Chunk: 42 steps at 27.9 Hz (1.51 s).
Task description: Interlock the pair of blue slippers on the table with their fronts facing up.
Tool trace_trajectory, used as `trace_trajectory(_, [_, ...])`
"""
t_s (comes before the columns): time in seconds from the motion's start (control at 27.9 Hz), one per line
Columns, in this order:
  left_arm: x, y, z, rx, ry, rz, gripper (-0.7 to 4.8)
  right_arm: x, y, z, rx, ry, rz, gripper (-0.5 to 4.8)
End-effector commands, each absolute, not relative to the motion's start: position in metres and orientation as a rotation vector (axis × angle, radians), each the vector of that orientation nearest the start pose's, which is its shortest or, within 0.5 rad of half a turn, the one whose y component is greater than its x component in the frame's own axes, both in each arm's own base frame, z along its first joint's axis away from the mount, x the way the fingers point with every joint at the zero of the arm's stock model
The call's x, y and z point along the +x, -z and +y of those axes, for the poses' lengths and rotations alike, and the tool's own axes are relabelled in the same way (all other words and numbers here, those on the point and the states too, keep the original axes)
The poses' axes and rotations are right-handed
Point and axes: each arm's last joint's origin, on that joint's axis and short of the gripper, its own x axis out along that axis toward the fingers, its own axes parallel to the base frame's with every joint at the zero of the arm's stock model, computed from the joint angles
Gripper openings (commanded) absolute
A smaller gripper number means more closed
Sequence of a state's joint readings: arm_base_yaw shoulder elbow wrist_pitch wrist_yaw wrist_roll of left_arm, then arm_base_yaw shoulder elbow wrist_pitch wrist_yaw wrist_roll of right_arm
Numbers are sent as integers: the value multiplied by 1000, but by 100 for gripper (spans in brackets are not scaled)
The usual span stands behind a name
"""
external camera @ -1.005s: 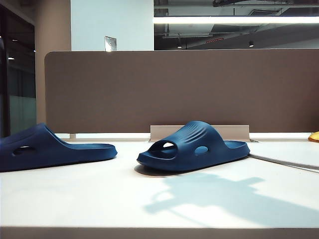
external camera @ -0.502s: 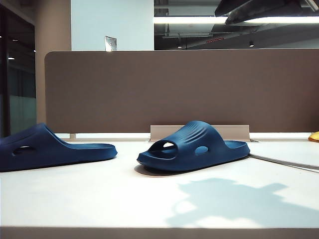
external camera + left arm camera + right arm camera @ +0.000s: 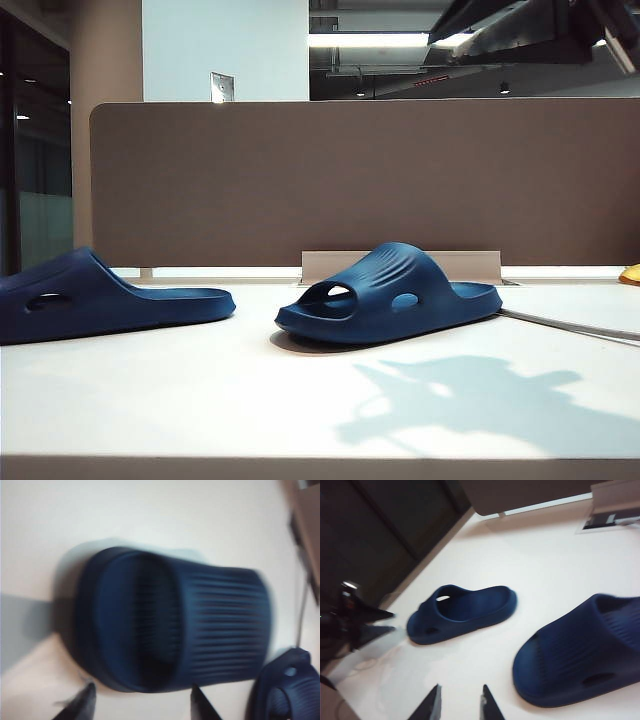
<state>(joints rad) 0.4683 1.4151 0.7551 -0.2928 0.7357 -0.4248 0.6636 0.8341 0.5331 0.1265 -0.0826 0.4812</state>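
Observation:
Two blue slippers stand sole down and apart on the cream table: one at the left edge, one in the middle. In the left wrist view, my left gripper hangs open above the table, its tips just short of a blurred slipper; the other slipper shows in a corner. My right gripper is mostly shut over bare table, with nothing between its fingers. Beyond it lie the farther slipper and the nearer one. A dark arm crosses the exterior view's top right.
A brown partition closes the table's far side, with a pale bracket at its foot. A yellow object lies at the right edge, and a thin cable runs near the middle slipper. The table's side edge drops to dark floor.
A dark arm has come into the exterior view at the top right, and its shadow on the table has shifted to the right. Neither slipper has moved.

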Motion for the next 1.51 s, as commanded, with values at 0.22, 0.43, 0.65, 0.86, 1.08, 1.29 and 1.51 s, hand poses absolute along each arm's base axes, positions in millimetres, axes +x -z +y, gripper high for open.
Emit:
trace_trajectory(0.22, [253,-172,106,-921,85,850,243,148,-265,118,458,-691,325,103])
trace_trajectory(0.43, [256,-173,108,-887,81,819,243,148,-265,118,458,-690,326,103])
trace_trajectory(0.65, [261,-160,110,-899,78,843,243,148,-265,118,458,-688,325,103])
trace_trajectory(0.86, [266,-155,112,-890,93,821,243,148,-265,118,458,-687,325,103])
trace_trajectory(1.08, [276,-148,103,-878,140,824,243,149,-264,119,457,-682,330,103])
trace_trajectory(1.29, [284,-137,96,-871,160,847,228,149,-264,119,456,-682,330,103])
trace_trajectory(1.51, [285,-137,97,-859,152,835,37,149,-262,118,449,-644,341,103])
